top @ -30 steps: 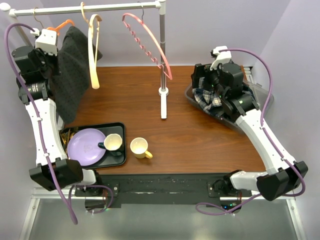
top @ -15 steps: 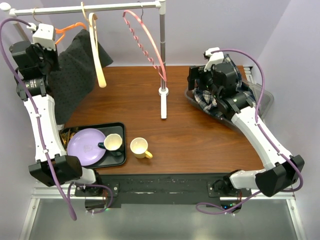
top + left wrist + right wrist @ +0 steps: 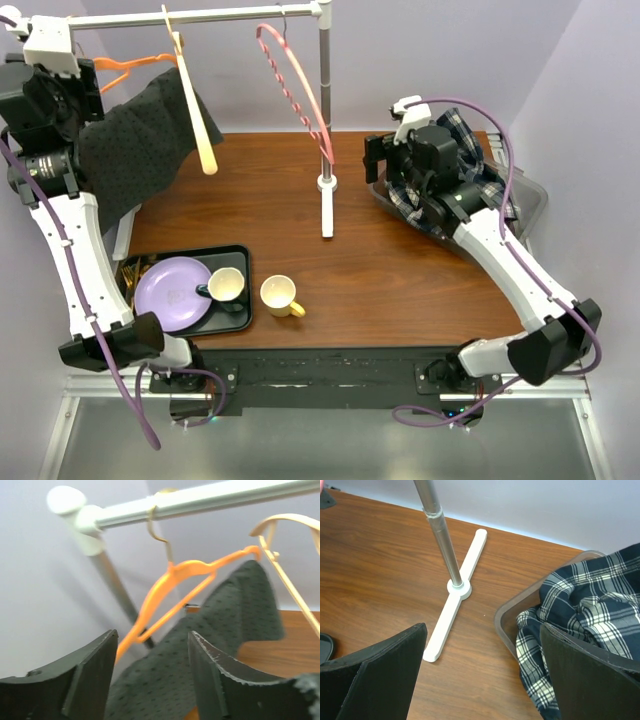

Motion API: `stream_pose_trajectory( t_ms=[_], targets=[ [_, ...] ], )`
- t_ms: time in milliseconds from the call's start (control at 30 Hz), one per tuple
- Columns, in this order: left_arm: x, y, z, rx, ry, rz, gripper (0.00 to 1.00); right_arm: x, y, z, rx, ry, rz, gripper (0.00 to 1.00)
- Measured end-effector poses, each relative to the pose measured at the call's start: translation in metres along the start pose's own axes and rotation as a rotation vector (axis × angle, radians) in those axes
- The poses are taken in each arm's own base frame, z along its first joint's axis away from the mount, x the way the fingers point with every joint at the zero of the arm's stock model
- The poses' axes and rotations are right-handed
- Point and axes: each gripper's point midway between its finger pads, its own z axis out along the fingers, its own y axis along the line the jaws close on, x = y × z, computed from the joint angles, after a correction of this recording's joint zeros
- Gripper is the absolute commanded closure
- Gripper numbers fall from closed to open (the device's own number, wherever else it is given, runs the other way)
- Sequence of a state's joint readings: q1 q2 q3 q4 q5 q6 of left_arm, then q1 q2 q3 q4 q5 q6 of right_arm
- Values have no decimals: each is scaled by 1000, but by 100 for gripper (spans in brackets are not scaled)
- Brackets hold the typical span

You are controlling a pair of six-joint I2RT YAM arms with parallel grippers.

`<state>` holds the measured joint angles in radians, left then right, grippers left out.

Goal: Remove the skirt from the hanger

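dark skirt (image 3: 215, 630) drapes one end of orange hanger (image 3: 200, 569); left gripper (image 3: 152, 640), right gripper (image 3: 482, 630) gape empty.

skirt (image 3: 225, 635): dark matt cloth, fine dotted texture | orange hanger (image 3: 176, 573): smooth glossy plastic | rail (image 3: 210, 500): satin metal | end cap (image 3: 65, 499): white matt plastic | table (image 3: 375, 565): smooth wood grain, soft sheen | plaid garment (image 3: 590, 605): soft woven cloth | bin (image 3: 501, 625): translucent grey plastic
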<state>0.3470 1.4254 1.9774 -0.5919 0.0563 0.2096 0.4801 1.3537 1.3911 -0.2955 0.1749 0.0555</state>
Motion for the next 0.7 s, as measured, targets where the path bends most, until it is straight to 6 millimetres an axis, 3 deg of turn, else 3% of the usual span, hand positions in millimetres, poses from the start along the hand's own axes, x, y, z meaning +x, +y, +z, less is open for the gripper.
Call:
stream_pose_trajectory(
  t_ms=[100,200,500,700],
  targets=[
    [-4,13,-2,-59,9,24,29,1,2,10,0,18,-12,1],
    [7,20,7,-89,65,62,26,3,2,19,12,33,-21,1],
    [95,12,62,-46,331,151,21,-3,0,18,22,26,-21,1],
    [109,6,77,-8,357,174,25,-14,0,7,31,-8,-18,1]
  ],
)
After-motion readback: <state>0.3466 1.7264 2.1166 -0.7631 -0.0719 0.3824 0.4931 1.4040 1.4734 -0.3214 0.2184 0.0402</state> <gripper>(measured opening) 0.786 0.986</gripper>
